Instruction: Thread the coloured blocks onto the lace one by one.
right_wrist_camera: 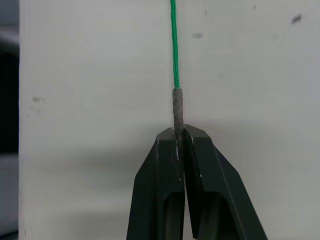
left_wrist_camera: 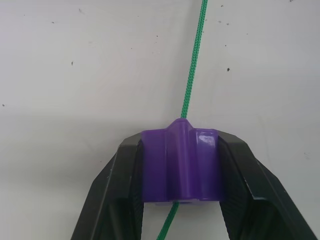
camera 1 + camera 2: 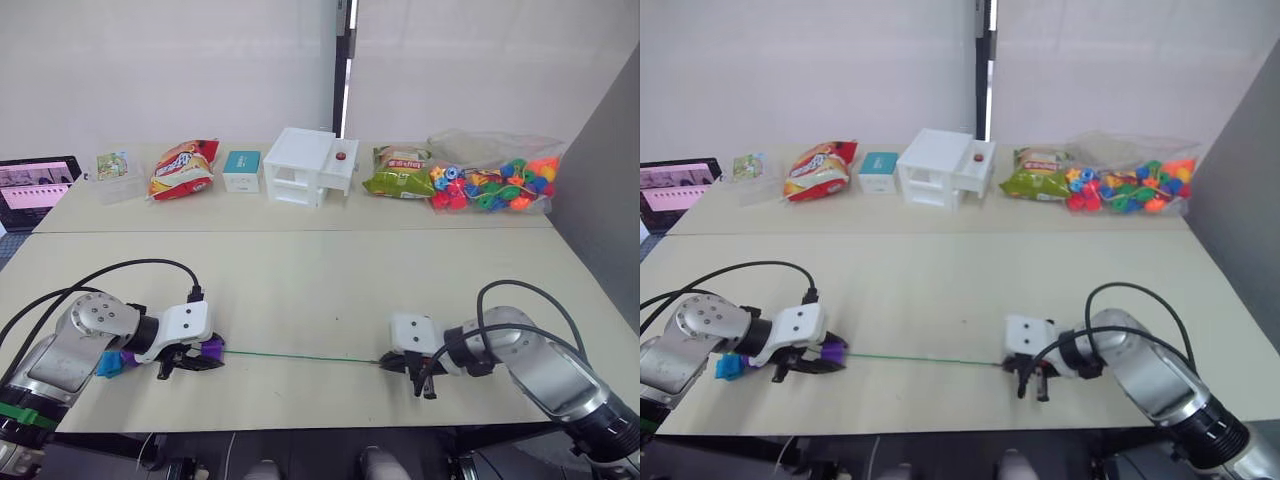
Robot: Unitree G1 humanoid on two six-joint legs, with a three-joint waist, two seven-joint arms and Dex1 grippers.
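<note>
1. The left gripper (image 3: 205,357) sits low over the near edge of the tabletop (image 3: 300,280), its two black fingers (image 2: 117,195) closed snugly on a purple cube (image 2: 181,165), one finger on each side of it.
2. The green lace (image 3: 300,356) passes through that purple cube: in the left wrist view the cord enters one face and comes out the opposite one.
3. From the cube the lace runs in a nearly straight line across the tabletop to the right gripper (image 3: 390,364).
4. The right gripper's fingers (image 1: 162,190) are pressed fully together, pinching the lace's stiff grey tip (image 1: 177,107); the tip sticks out a little beyond the fingertips before the green cord begins.
5. Tucked under the left wrist, just behind the held cube, are a blue block (image 3: 108,364) and another purple piece (image 3: 128,357). I cannot tell whether these are already on the lace.
6. Along the far side of the tabletop, well apart from both grippers, stand a red snack bag (image 3: 182,168), a small teal box (image 3: 241,170), a white plastic box (image 3: 308,166), a green snack packet (image 3: 398,177) and a clear bag of mixed coloured beads (image 3: 495,180).
7. A laptop (image 3: 35,190) rests at the far left corner, with a clear container (image 3: 117,178) beside it.
</note>
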